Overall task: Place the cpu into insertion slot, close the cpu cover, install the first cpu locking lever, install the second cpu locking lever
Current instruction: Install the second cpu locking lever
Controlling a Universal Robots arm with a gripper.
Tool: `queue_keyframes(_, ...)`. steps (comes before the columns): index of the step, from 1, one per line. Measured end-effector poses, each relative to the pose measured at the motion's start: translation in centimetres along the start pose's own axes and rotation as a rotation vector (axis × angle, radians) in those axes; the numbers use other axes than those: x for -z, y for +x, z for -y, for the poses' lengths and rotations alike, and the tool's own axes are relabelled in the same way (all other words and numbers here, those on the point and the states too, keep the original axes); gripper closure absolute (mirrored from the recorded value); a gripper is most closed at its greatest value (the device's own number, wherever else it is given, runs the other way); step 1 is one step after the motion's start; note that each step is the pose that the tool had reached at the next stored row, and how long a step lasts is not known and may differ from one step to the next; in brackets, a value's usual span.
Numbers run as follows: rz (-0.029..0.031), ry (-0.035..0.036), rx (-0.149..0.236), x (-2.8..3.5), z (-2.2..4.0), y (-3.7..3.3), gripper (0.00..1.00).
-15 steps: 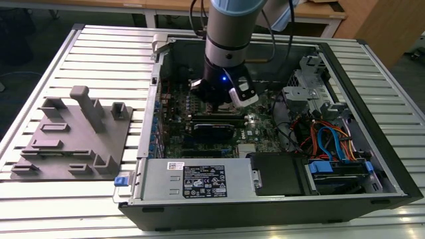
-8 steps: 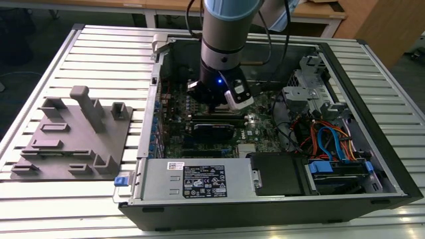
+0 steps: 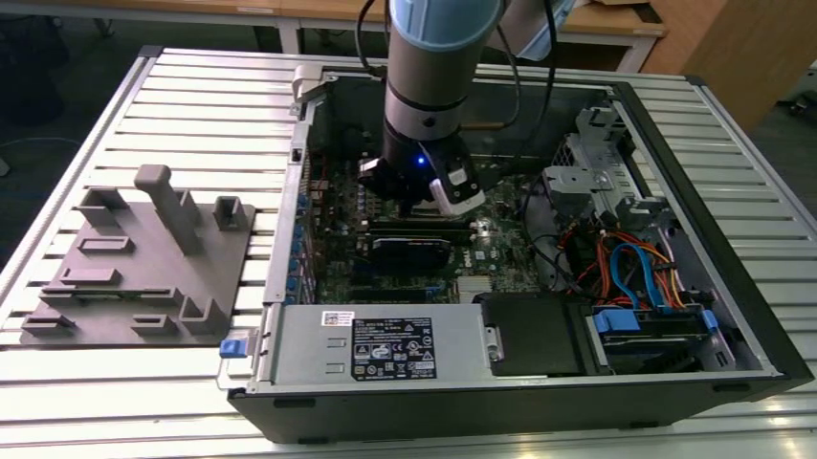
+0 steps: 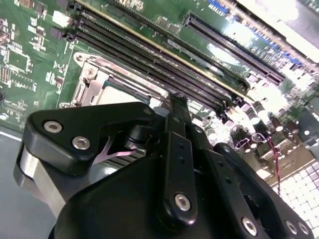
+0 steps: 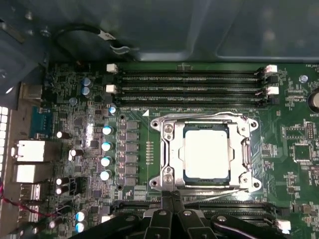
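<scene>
Pincer: black linkage-fingered pincer (image 5: 172, 199) sits nearest the lens in both wrist views (image 4: 178, 107); fingers pressed together into one narrow tip, nothing pinched; tip just beside the socket's edge, at the thin lever.
Chip: small flat square cpu with silver-grey metal top (image 5: 206, 153) lies seated inside the insertion slot, a square socket with silvery rim (image 5: 167, 154) on the green circuit board (image 5: 65, 94).
Cover: thin silvery hinged cpu cover with square cut-out (image 5: 246, 149) lies flat around the chip; judged closed.
Lever: thin silvery wire locking lever (image 5: 219, 193) runs slanted along the socket edge nearest the pincer; latched or not, cannot tell.
Memory slots: long narrow black slots (image 5: 189, 82) on the socket's far side.
Setting: open black computer tower (image 3: 537, 382) on a slatted metal surface (image 3: 191, 96); arm reaches down into it.
Handling (judgement): chip light, stiff, fragile underneath; lever springy, slippery wire, best pushed at its bent end rather than gripped.
</scene>
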State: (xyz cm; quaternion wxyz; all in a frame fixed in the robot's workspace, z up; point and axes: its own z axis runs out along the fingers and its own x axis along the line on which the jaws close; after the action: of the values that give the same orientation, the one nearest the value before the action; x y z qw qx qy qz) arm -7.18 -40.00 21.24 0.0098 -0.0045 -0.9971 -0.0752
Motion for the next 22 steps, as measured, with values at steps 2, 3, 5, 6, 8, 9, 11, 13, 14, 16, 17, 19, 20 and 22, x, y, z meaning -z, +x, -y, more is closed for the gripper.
queue_keyframes(2, 0.0, -0.0011, 0.0, -0.03, 0.03, 0.0, 0.9)
queue_keyframes(3, -0.0001, -0.0012, 0.0, -0.03, 0.09, 0.01, 0.9)
queue_keyframes(5, -0.0001, -0.0027, 0.0, 0.0, 0.32, 0.08, 0.9)
queue_keyframes(6, -0.0001, -0.0038, 0.0, 0.01, 0.46, 0.1, 0.9)
queue_keyframes(8, -0.0003, -0.0064, 0.0, 0.05, 0.69, 0.16, 0.9)
queue_keyframes(9, -0.0002, -0.0081, 0.0, 0.07, 0.77, 0.19, 0.9)
queue_keyframes(11, -0.0003, -0.0121, 0.0, 0.09, 0.9, 0.27, 0.9)
queue_keyframes(13, -0.0003, -0.0163, 0.0, 0.09, 0.97, 0.37, 0.9)
queue_keyframes(14, -0.0003, -0.0185, 0.0, 0.09, 0.99, 0.45, 0.9)
queue_keyframes(16, -0.0004, -0.0212, 0.0, 0.08, 1.03, 0.6, 0.9)
queue_keyframes(17, -0.0003, -0.0225, 0.0, 0.03, 1.03, 0.66, 0.9)
queue_keyframes(19, -0.0004, -0.0265, 0.001, -0.11, 1.05, 0.76, 0.9)
queue_keyframes(20, -0.0005, -0.0294, 0.001, -0.21, 1.07, 0.78, 0.9)
queue_keyframes(22, -0.0006, -0.0349, 0.001, -0.4, 1.11, 0.82, 0.9)
